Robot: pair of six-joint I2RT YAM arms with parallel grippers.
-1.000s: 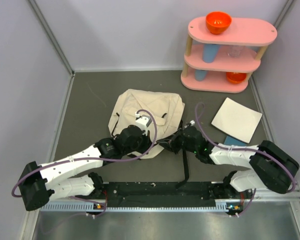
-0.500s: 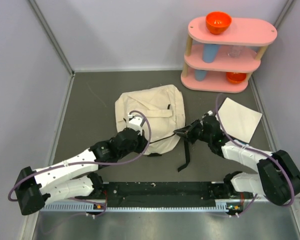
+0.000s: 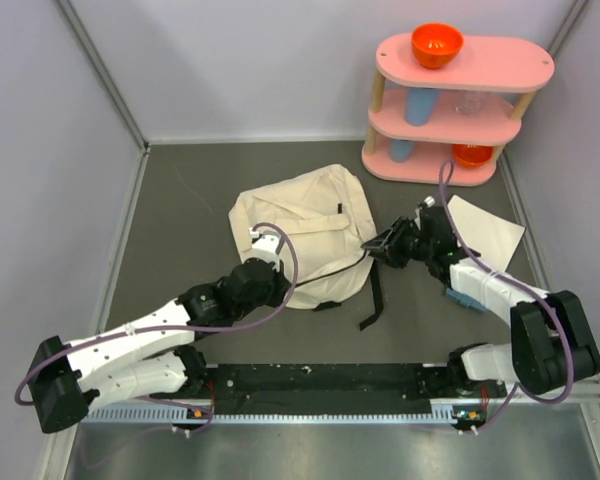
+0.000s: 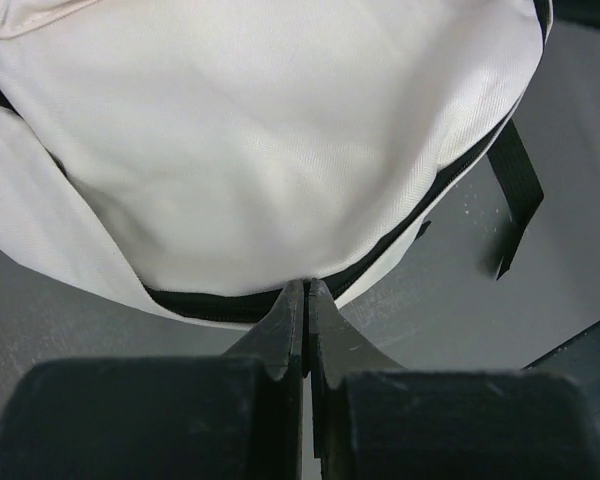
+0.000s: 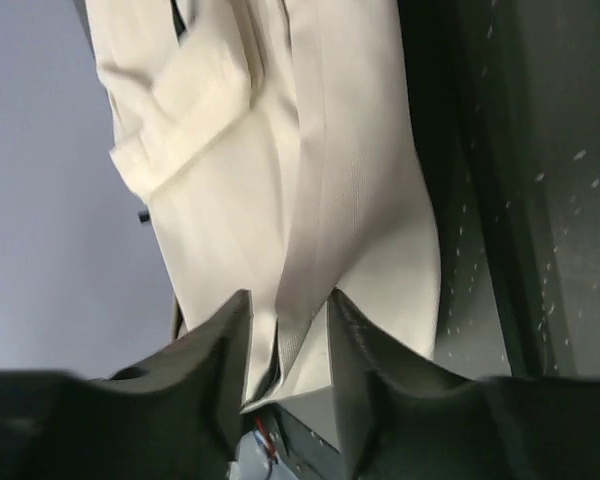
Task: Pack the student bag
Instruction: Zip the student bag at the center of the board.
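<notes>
The student bag [image 3: 305,225], a beige canvas backpack with black zipper trim [image 4: 210,305], lies flat mid-table. My left gripper [image 3: 270,290] sits at its near left edge. In the left wrist view that gripper [image 4: 307,285] is shut, tips against the zipper trim; nothing shows between the jaws. My right gripper [image 3: 373,247] is at the bag's right edge. In the right wrist view this gripper [image 5: 290,297] stands a little open, and a loose fold of the bag [image 5: 280,150] lies between its fingers.
A black strap [image 3: 370,300] trails from the bag toward the near edge. A white sheet [image 3: 490,235] lies behind the right arm, a blue item [image 3: 467,296] under it. A pink shelf [image 3: 460,100] with orange bowls and blue cups stands back right.
The right arm swung right and away, drawing the bag's right edge out so the bag lies flatter, and its jaws have parted. The left gripper shifted slightly left and stayed shut.
</notes>
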